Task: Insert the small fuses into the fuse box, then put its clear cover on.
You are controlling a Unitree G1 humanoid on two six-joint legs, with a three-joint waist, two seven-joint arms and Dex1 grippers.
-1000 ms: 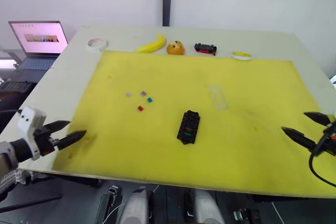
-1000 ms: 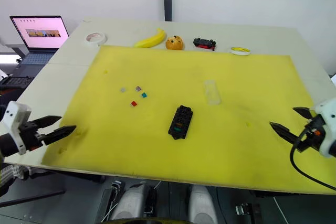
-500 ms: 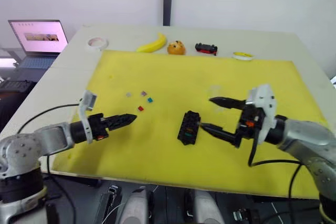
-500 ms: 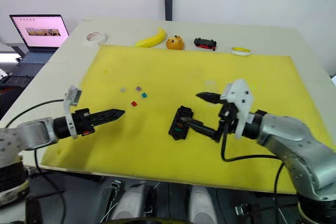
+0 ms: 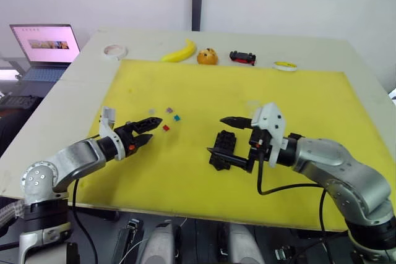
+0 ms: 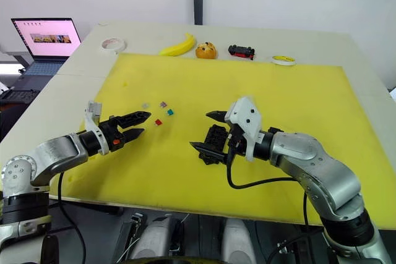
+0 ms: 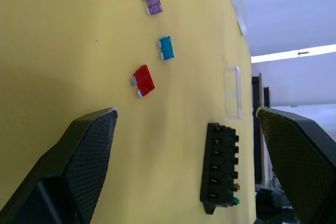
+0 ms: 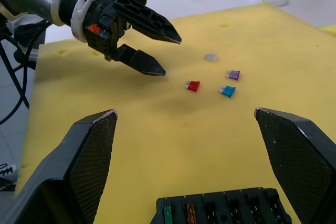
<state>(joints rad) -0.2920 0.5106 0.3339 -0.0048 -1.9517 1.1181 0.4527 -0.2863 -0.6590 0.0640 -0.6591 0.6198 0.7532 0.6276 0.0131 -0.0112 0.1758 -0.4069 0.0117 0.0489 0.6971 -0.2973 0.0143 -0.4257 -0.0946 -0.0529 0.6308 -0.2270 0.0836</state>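
On your yellow mat the black slotted fuse box sits mid-table between your right gripper's wide-spread fingers, loose fuses just beyond your open left gripper.

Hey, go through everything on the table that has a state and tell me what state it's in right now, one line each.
Left claw: open, empty, near the red fuse.
Right claw: open, empty, straddling the fuse box.
Fuse box: uncovered, green and orange fuses seated at one end, other slots empty.
Loose fuses: red, teal, purple, grey, lying flat on the mat.
Clear cover: off, lying on the mat.
Laptop: open, screen on.
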